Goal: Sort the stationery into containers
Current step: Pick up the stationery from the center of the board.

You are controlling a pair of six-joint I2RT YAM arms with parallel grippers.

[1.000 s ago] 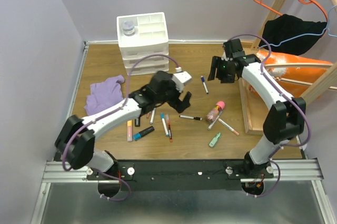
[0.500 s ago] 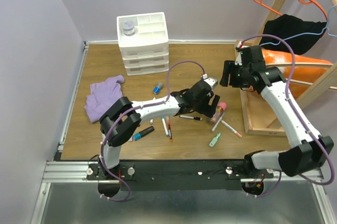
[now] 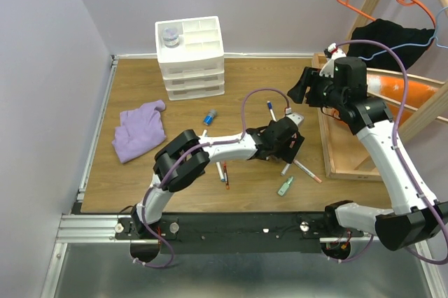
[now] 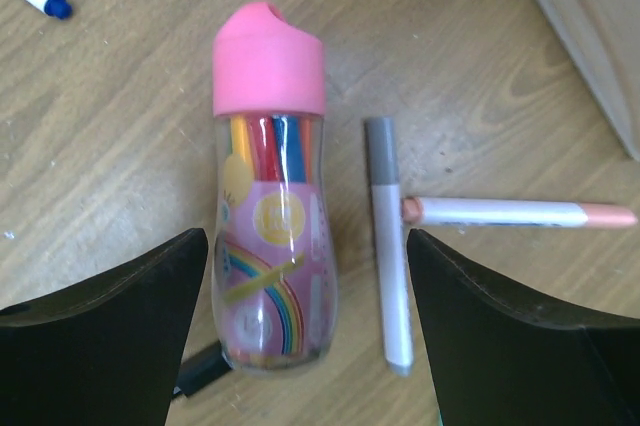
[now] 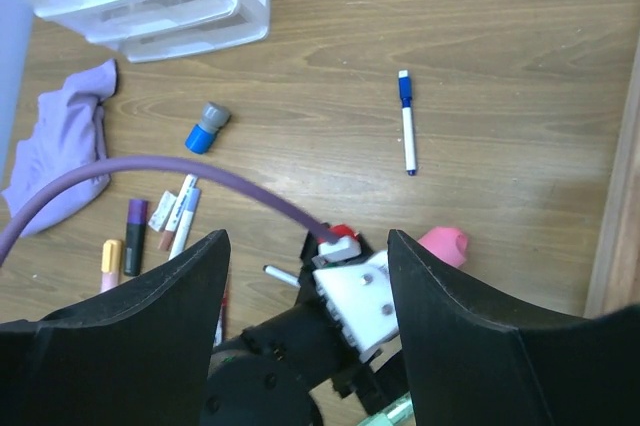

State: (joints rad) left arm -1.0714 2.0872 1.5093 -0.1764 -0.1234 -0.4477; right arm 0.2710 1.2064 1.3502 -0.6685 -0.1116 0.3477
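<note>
Left wrist: our left gripper [image 4: 310, 346] has its jaws wide apart around a pink-capped bottle of pens [image 4: 268, 216], with a grey marker [image 4: 390, 256] just beside the bottle.

Right wrist: our right gripper [image 5: 305, 336] hangs high beyond the bottle, jaws apart and empty.

Top: the white organiser [image 3: 189, 57] stands well beyond the bottle, and loose pens [image 3: 225, 172] lie near it.

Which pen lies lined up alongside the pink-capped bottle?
The grey marker, side by side with the bottle inside the left pincer's open span. The pink-and-white pen lies crosswise, its end at the marker.
</note>
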